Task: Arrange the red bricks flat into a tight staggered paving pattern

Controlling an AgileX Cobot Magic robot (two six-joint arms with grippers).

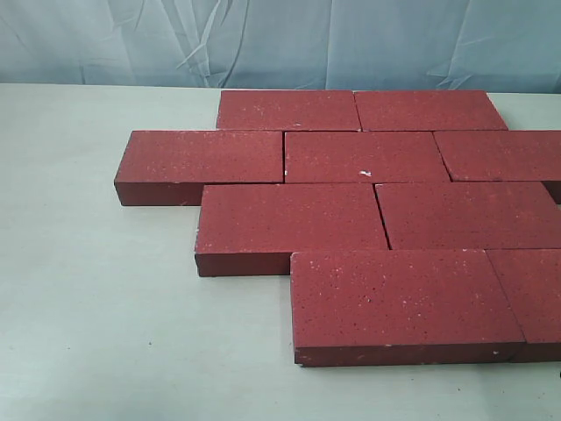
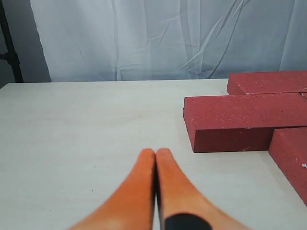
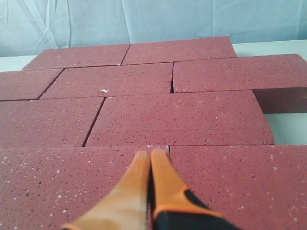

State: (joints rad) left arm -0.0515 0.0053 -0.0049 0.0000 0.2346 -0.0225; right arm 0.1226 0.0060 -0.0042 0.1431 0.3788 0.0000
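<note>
Item: 9 red bricks [image 1: 368, 158], flat, staggered, on counter [image 1: 88, 307]. Likely heavy, rigid, rough; grip across short width. Left hand [image 2: 155, 152], right hand [image 3: 149, 154]: both pinched closed, empty.

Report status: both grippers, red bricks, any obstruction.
Left gripper shut, empty, over pale tabletop beside the pattern. Right gripper shut, empty, over the dark red rectangular paver bricks. Bricks flat in four staggered rows. No obstruction in view.

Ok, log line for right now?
red bricks: flat, four staggered rows | left hand: shut, over table beside bricks | right hand: shut, over bricks
</note>
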